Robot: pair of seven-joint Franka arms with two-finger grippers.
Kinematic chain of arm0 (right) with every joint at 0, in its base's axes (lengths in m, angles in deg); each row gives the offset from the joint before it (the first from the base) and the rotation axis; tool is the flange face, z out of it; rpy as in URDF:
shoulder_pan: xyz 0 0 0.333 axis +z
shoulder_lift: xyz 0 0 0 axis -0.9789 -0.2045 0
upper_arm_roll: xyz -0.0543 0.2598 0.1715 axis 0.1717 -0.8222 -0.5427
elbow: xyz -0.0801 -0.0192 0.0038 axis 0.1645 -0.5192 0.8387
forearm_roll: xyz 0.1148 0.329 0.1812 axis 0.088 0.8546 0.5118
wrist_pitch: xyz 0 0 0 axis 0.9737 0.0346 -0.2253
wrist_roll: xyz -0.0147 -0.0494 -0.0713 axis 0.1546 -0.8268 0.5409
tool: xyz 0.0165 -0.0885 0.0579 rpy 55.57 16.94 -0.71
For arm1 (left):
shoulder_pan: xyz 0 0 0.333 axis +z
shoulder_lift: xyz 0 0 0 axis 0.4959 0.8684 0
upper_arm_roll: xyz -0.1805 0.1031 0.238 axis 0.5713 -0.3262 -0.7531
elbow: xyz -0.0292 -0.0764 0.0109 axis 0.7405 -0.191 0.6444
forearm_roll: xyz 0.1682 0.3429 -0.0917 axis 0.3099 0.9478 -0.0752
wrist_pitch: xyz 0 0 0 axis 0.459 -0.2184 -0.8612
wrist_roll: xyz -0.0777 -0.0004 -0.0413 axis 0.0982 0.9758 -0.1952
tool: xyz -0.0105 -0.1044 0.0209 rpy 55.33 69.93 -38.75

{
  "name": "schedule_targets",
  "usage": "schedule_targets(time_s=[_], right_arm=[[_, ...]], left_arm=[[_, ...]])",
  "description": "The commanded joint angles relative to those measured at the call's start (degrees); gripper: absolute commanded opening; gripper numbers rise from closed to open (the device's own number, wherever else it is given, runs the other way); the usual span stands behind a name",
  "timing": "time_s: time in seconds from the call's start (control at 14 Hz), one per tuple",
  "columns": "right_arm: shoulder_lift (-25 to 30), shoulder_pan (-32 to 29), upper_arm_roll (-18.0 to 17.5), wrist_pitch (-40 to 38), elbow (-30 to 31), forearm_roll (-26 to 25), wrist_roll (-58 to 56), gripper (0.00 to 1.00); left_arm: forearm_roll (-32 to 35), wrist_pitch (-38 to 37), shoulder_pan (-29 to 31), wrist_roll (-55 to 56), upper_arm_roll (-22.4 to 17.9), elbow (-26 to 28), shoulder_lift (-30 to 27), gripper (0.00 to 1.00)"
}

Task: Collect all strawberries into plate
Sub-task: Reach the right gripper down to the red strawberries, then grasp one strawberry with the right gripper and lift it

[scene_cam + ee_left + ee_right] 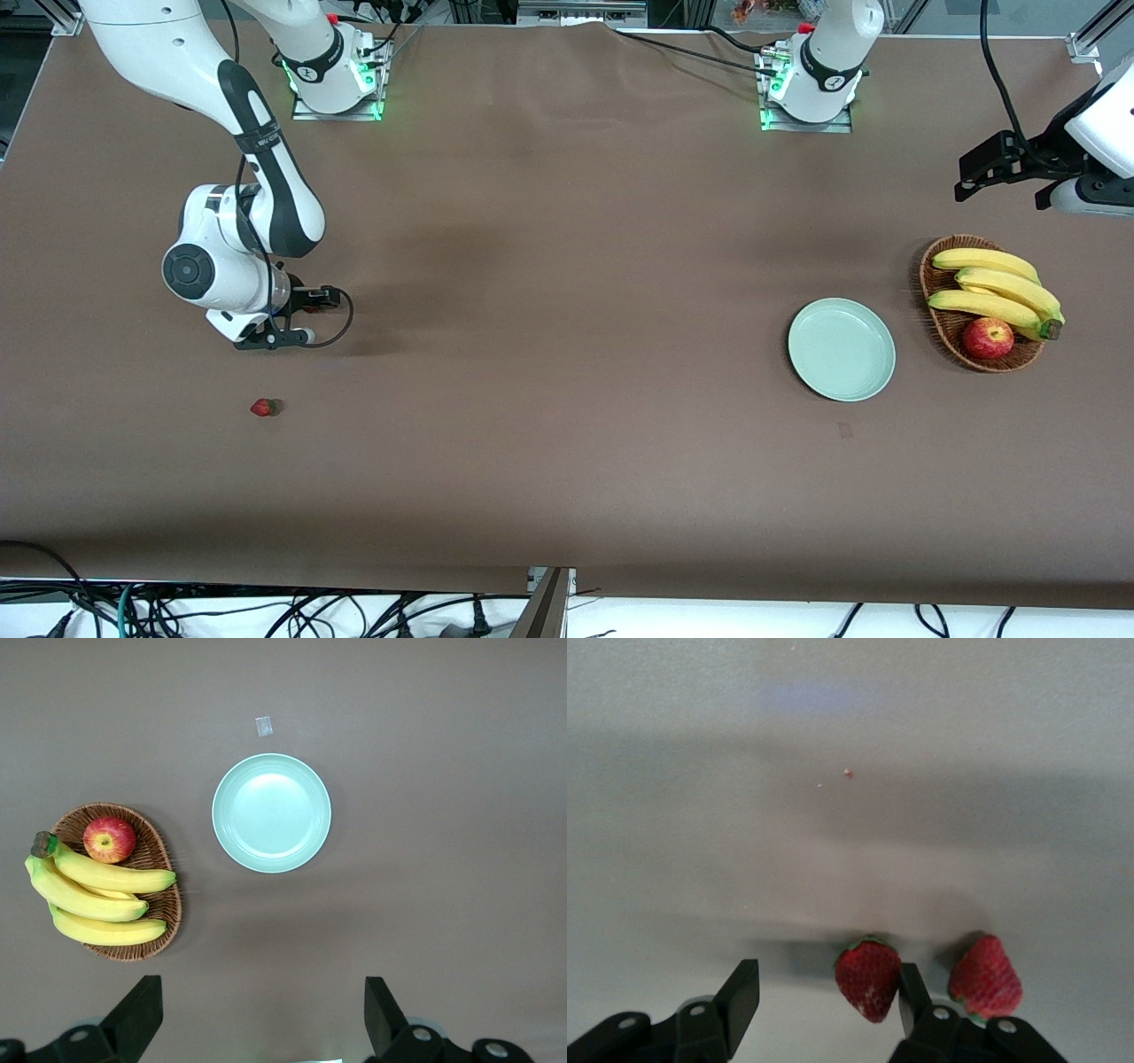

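Meanwhile right pincer (824, 997) half-open, 1 finger (914, 997) touching a strawberry (868, 977).

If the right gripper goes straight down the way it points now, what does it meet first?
Most likely the strawberry between the fingers of the right gripper, against one finger; a second strawberry lies just outside. Under them is the table. Depth is unclear.

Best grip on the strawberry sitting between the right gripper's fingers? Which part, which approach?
Probably the wide red shoulders of the strawberry, just below its green cap, taken from straight above. It lies on the table between the right gripper fingers, touching one finger, with a second strawberry outside that finger. Centre first, so closing doesn't push the berry sideways.
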Motion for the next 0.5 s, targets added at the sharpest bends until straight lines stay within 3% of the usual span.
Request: schedule_targets(time_s=[0.0,0.21,0.43], right_arm=[[-0.4,-0.6,-0.4,1.5,1.0,1.4,-2.5,0.68],[-0.8,-1.0,-0.4,2.0,1.0,1.3,-2.6,0.63],[-0.9,-1.0,-0.4,2.1,1.0,1.4,-2.6,0.46]], left_arm=[[1.5,-0.9,0.2,0.1,0.4,-0.9,0.5,1.0],[1.5,-1.1,0.2,0.1,0.3,-0.9,0.4,1.0],[1.6,-1.1,0.2,0.1,0.4,-1.0,0.4,1.0]])
